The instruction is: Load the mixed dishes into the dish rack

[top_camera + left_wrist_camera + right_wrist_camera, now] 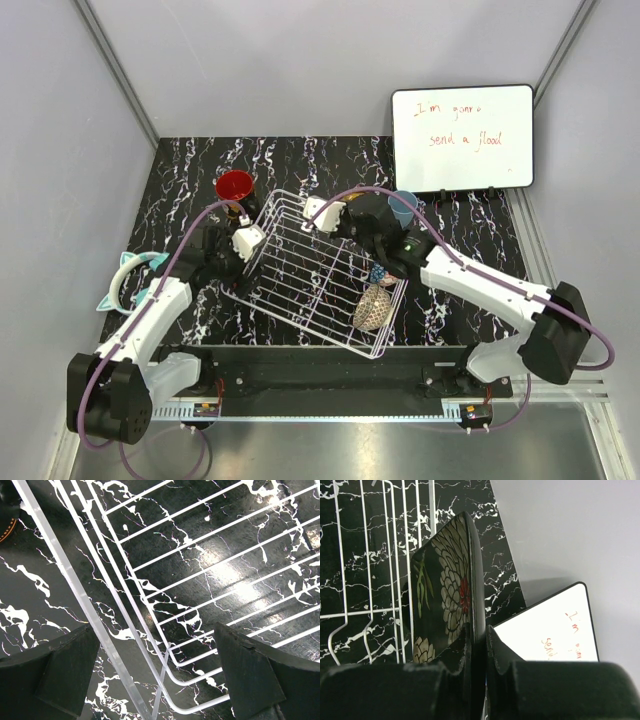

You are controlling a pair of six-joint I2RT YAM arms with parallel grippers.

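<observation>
**Two-arm rig, mid-loading.** The right gripper [480, 636] is clamping the floral dark-backed saucer [447, 585] by its rim. Its jaws are standing nearly together, with only the saucer's thin edge between them, and the saucer is standing on edge, rising straight ahead of the fingertips. On the side of the jaws that the saucer's patterned face is turned toward, white wires of the dish rack [367, 555] are lying over the black marbled table [495, 555]. On the opposite side, beyond the jaws, the whiteboard [555, 630] is showing. The left gripper [155, 672] is hanging with its jaws wide apart and gripping nothing. A rounded corner of the rack's rim is lying on the table in the gap between the two pads [65, 675]. In the top view, the beige-brown bowl [373, 308] and the blue bowl [378, 272] are sitting inside the rack, on the near side of the right jaws. The light blue cup [403, 204] is standing just beside the right wrist, outside the rack. The glossy red mug [235, 185] is standing just beyond the left jaws, also outside the rack.
</observation>
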